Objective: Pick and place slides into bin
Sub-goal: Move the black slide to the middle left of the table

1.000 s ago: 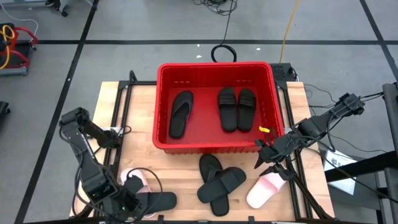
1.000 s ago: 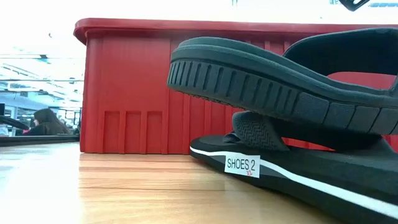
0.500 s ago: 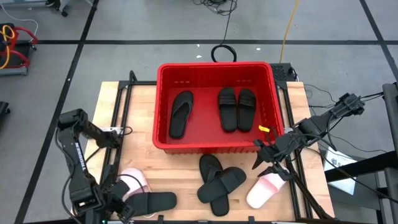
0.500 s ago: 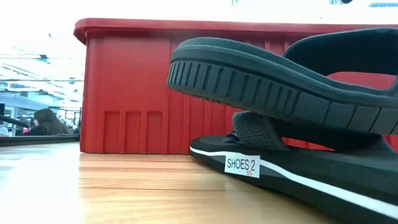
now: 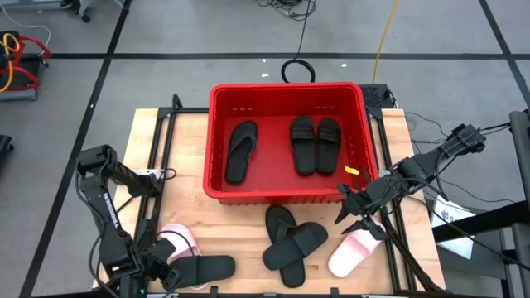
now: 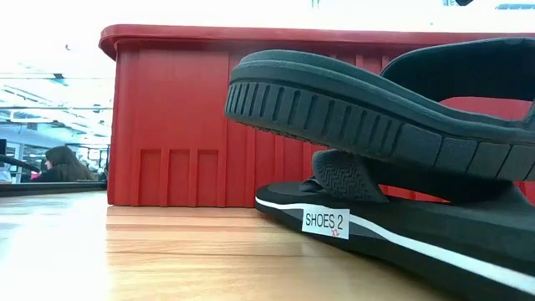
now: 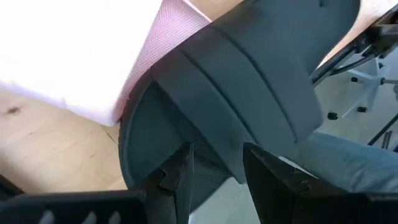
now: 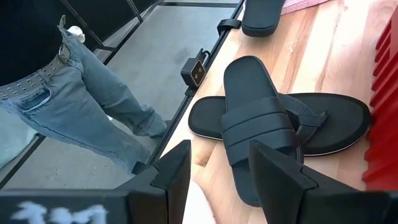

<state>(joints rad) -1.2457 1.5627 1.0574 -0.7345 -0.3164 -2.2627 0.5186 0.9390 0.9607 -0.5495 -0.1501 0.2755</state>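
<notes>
Left gripper (image 5: 157,271): jaws parted, empty, low at the near-left table corner, hovering over the flat black wide-strap slide (image 5: 201,267) beside the pale pink slide (image 5: 176,241).
Right gripper (image 5: 354,209): spread, empty, waiting near the right wall of the red lattice plastic bin (image 5: 217,136).
Step advice: straddle the strap squarely, then clench.
Change: left arm now swung nearer, gripper closer to the black slide.

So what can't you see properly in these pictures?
- Low view: the big red plastic bin shows only its outer wall; the stacked black foam slides up close block the rest of the table.
- Left wrist view: the pale pink slide is washed out and cut by the edge, partly under a black wide-strap slide.
- High view: the left gripper sits at the table's near edge, against that black slide, too small to tell whether it touches.
</notes>
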